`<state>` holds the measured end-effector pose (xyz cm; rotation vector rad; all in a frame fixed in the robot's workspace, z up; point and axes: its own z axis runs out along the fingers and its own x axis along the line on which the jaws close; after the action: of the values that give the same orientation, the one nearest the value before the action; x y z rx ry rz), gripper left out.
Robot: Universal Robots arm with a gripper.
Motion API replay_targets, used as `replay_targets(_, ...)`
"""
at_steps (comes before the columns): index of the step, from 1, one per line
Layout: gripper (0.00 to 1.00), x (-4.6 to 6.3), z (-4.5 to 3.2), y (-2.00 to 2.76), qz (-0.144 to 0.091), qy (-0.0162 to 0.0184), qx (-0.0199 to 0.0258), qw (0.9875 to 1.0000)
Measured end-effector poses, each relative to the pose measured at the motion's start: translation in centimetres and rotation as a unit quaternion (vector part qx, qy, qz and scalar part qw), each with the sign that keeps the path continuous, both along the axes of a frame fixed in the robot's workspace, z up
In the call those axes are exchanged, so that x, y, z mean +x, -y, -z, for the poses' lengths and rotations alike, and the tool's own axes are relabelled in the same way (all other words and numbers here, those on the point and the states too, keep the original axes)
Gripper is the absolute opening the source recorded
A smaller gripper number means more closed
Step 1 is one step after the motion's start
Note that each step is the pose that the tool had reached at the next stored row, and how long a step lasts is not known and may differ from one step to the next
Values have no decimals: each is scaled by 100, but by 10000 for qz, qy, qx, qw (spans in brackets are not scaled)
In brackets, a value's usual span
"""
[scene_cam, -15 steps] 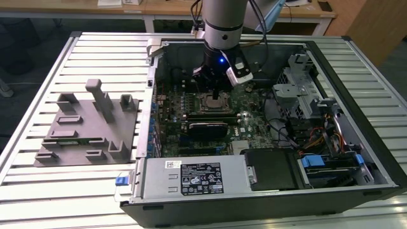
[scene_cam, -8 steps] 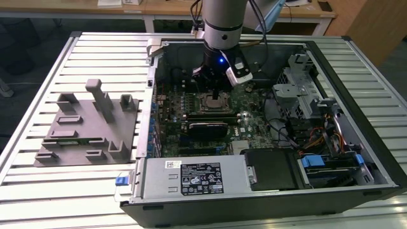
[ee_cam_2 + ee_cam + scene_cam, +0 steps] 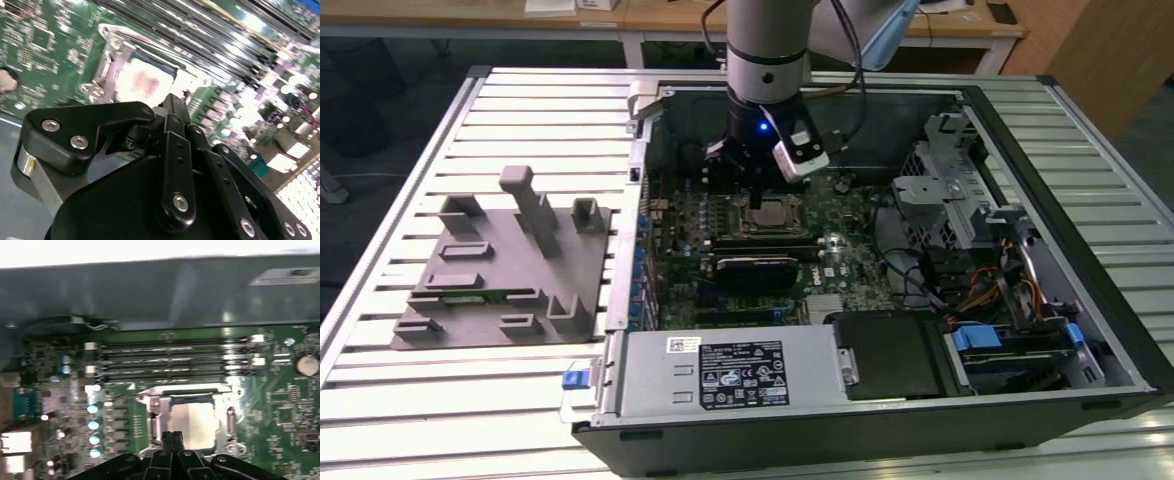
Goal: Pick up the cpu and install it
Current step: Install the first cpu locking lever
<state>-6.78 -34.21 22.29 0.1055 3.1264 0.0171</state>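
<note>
gripper (image 3: 172, 437) hovering just above the socket (image 3: 152, 412), jaws closing tight together, gripping nothing | cpu (image 3: 194, 424) sitting flat in that socket, silver top facing up | computer case (image 3: 1067, 150) lying open on the slatted table (image 3: 427, 400)

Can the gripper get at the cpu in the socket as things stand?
Probably yes: the gripper hangs right over the cpu sitting in its socket, the case is open, and nothing lies between them.
</note>
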Motion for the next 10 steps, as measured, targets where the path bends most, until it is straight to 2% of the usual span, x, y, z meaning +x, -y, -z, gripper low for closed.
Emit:
replay_targets(5, 11, -146, 0, 0, 0, 0, 0, 10000)
replay_targets(10, 11, -154, -32, 0, 0, 0, 0, 10000)
